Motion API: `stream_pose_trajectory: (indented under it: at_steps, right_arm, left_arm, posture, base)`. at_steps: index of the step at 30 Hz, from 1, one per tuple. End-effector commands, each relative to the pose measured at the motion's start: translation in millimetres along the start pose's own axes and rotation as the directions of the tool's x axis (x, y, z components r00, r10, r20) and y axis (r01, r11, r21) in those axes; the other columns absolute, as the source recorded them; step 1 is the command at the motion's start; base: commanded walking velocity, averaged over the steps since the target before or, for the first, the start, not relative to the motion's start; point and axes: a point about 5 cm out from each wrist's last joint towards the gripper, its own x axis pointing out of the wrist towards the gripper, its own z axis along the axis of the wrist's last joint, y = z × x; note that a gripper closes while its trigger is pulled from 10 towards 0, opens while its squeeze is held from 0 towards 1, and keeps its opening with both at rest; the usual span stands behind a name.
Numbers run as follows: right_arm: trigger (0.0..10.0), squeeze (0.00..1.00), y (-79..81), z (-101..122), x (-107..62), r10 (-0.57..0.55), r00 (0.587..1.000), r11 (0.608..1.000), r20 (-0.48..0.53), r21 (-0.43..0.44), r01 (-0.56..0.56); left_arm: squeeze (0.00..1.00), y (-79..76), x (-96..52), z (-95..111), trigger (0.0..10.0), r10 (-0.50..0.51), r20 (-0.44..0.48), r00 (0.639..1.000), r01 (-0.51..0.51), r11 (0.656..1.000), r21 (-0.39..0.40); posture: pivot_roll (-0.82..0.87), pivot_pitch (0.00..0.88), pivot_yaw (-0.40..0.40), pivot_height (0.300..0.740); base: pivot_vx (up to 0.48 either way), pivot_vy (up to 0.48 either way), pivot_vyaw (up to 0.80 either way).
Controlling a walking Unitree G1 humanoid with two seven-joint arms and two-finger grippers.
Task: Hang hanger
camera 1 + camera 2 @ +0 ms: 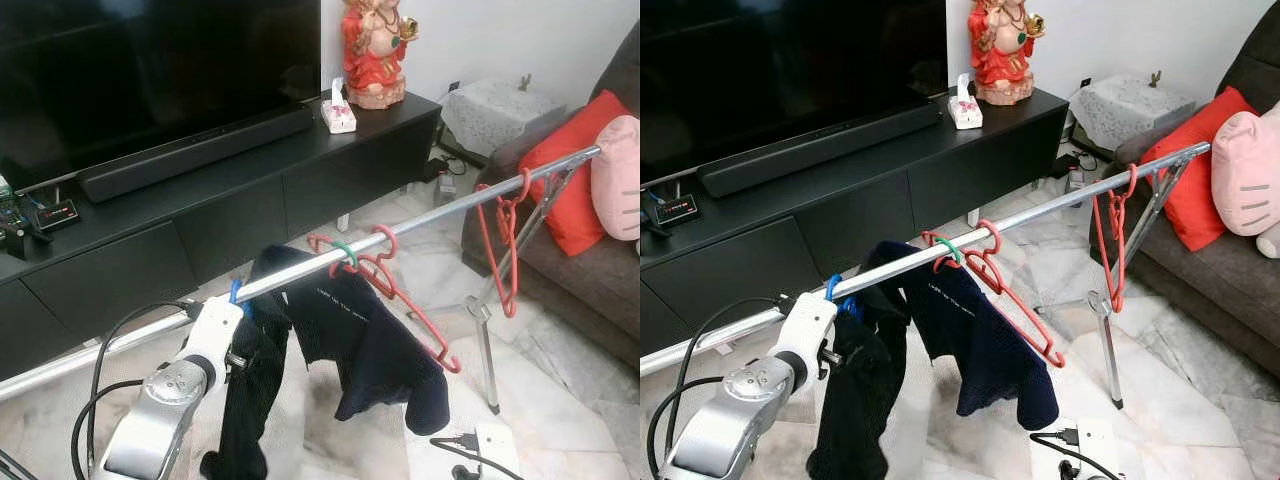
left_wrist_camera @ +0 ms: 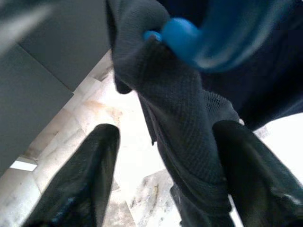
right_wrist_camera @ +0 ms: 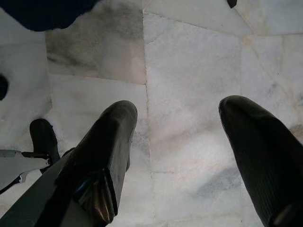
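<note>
1. Left gripper: raised to the left end of the clothes rail, just under the bar. Jaws released, spread either side of a fold of dark knit fabric; nothing clamped. Judged to be at the letting-go stage of the hang.
2. Blue hanger: the task's item. Its hook sits over the rail right beside the left wrist, so it appears already hung. The body of the hanger is hidden by cloth.
3. Black garment: drapes straight down from the blue hanger toward the floor, hanging close against the left arm.
4. Navy garment: hangs near the rail's middle, spread wide, its weight carried by hangers there.
5. Green hook: looped over the rail mid-span, above the navy garment.
6. Red hangers, middle group: hooked beside the green one; one tilts steeply down to the right.
7. Red hanger, far group: hangs bare near the rail's right end, next to the stand leg.
8. Right gripper: hangs idle over the marble floor, jaws released, holding nothing.
</note>
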Motion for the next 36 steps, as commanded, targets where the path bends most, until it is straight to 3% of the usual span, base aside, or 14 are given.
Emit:
stream_pose_trajectory:
  at_steps: [1, 4, 13, 30, 36]
  right_arm:
    - [10.0, 0.00, 0.6, 0.7, 0.1, 0.001, 1.000, 1.000, -0.002, 0.008, -0.001]
    - [10.0, 0.00, 0.7, 0.5, 0.1, 0.000, 1.000, 1.000, -0.003, 0.009, 0.000]
    - [10.0, 0.00, 0.7, 0.3, 0.1, 0.000, 1.000, 1.000, -0.003, 0.009, 0.000]
    - [10.0, 0.00, -0.4, -2.4, -0.1, -0.004, 1.000, 1.000, -0.008, 0.005, 0.004]
    - [10.0, 0.00, 0.2, -2.9, -0.1, -0.007, 1.000, 1.000, -0.008, 0.011, 0.007]
  left_arm:
    - [0.00, 0.5, 2.6, -7.4, 1.4, 0.015, -0.050, 0.999, -0.013, 0.999, 0.037]
    - [0.00, 0.6, 2.2, -7.4, 0.0, 0.026, -0.050, 0.998, -0.024, 0.998, 0.053]
    - [0.00, 0.8, 0.7, -6.6, 0.0, 0.048, -0.039, 0.998, -0.045, 0.997, 0.066]
    - [0.00, 7.2, -21.4, 6.3, 0.0, 0.142, 0.120, 0.983, -0.132, 0.987, -0.090]
    - [0.00, 12.6, -29.1, 6.9, 0.0, 0.162, 0.149, 0.975, -0.150, 0.985, -0.087]
  posture:
    - [-0.02, 0.000, -0.015, 0.740]
    - [-0.02, 0.000, -0.015, 0.740]
    - [-0.02, 0.000, -0.014, 0.740]
    - [-0.02, 0.000, -0.017, 0.740]
    - [-0.01, 0.000, -0.016, 0.740]
  base:
    - [0.000, 0.000, 0.00]
    - [0.000, 0.000, 0.00]
    - [0.000, 0.000, 0.00]
    - [0.000, 0.000, 0.00]
    - [0.000, 0.000, 0.00]
